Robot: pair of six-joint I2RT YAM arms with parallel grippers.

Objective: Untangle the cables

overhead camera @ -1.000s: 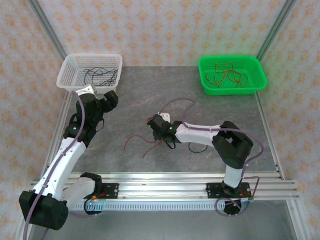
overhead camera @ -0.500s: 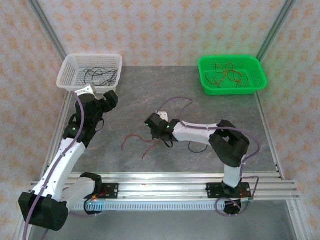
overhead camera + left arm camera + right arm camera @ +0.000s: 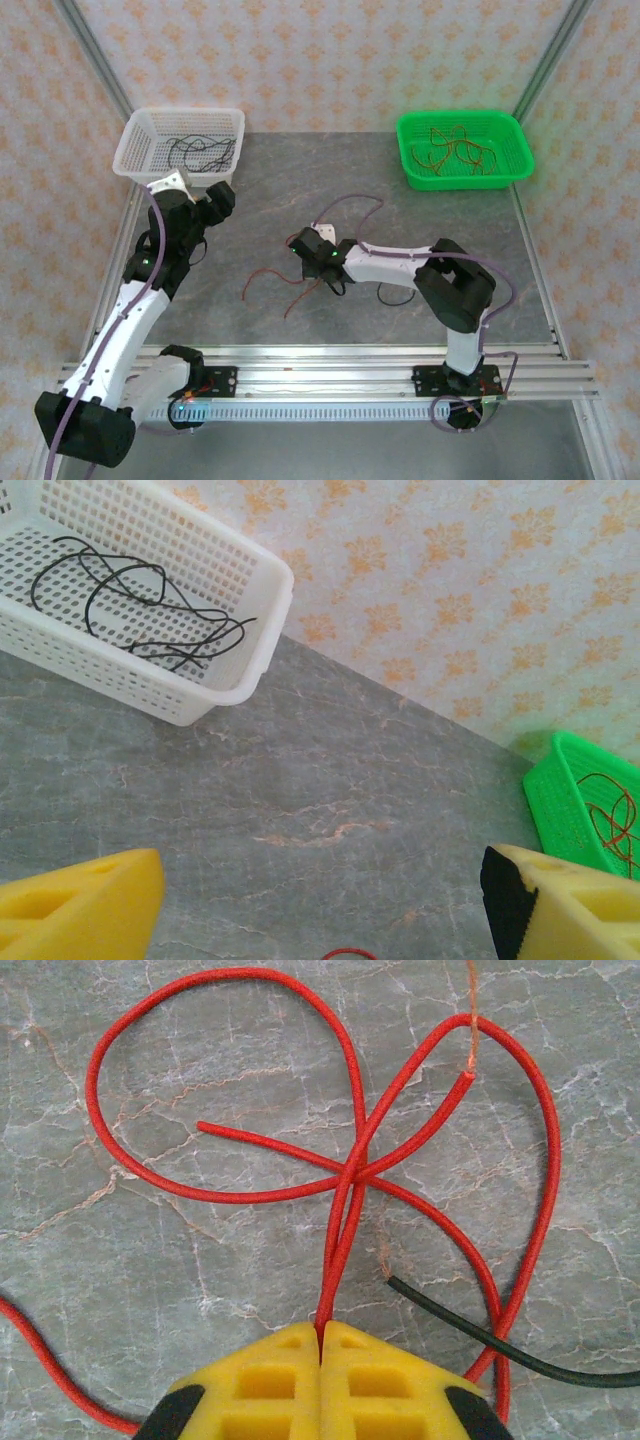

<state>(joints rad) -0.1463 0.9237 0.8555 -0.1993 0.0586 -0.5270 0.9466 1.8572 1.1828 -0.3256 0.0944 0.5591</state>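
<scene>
Red cables (image 3: 350,1160) lie looped and crossing on the grey table (image 3: 400,200), with a black cable (image 3: 480,1335) beside them at the lower right. My right gripper (image 3: 321,1332) is shut on two red strands where they run together. From above, the red cables (image 3: 265,278) trail left of the right gripper (image 3: 312,262). My left gripper (image 3: 320,900) hangs open over bare table near the white basket (image 3: 250,610); a red loop (image 3: 348,953) peeks in at the bottom edge.
The white basket (image 3: 135,145) at the back left holds black cables (image 3: 200,152). A green basket (image 3: 515,160) at the back right holds red cables (image 3: 455,148). An aluminium rail (image 3: 320,365) runs along the near edge.
The right gripper has closed on the red cables. The left arm has hardly moved.
</scene>
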